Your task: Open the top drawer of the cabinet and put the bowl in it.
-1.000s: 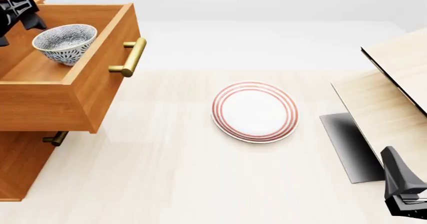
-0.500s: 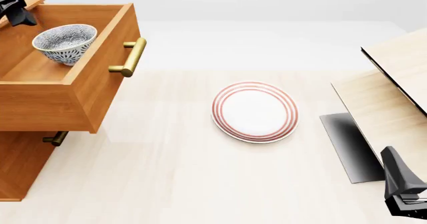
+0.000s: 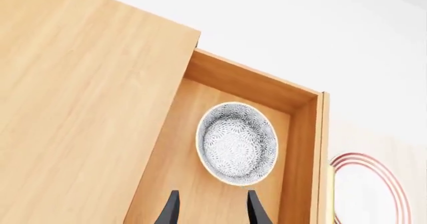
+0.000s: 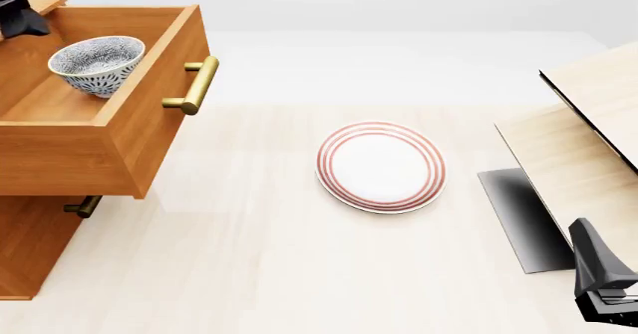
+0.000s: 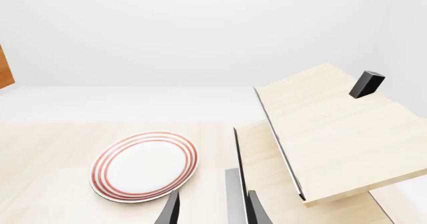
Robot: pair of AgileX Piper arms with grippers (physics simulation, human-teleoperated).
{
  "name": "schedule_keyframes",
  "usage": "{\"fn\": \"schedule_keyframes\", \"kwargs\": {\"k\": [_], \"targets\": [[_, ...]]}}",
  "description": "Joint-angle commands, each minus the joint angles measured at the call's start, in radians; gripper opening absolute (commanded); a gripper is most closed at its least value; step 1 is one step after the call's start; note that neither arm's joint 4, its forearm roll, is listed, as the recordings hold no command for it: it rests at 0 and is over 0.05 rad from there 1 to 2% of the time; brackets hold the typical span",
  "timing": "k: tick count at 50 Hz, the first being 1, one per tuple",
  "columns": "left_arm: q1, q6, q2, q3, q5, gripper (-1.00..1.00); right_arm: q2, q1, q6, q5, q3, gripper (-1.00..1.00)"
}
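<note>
Bowl (image 4: 97,65) sits upright inside the pulled-out top drawer (image 4: 119,136), below and ahead of the left pincer (image 3: 209,211), whose prongs are spread and empty; retreat best goes straight up, clear of the cabinet (image 3: 80,98) top and bowl rim.

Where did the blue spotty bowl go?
The bowl sits inside the open top drawer of the cabinet, at the far left of the front view, left of the plate.

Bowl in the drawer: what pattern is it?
The bowl is white with dense dark-blue speckling, clearest in the left wrist view.
</note>
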Motion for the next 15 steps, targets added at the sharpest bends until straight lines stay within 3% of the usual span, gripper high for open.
{"fn": "schedule_keyframes", "kwargs": {"k": [1, 15], "targets": [[-0.012, 0.024, -0.050, 0.000, 0.031, 1.00, -0.001, 0.000, 0.000, 0.000, 0.000, 1.00], [-0.027, 0.052, -0.111, -0.014, 0.084, 1.00, -0.002, 0.000, 0.000, 0.000, 0.000, 1.00]]}}
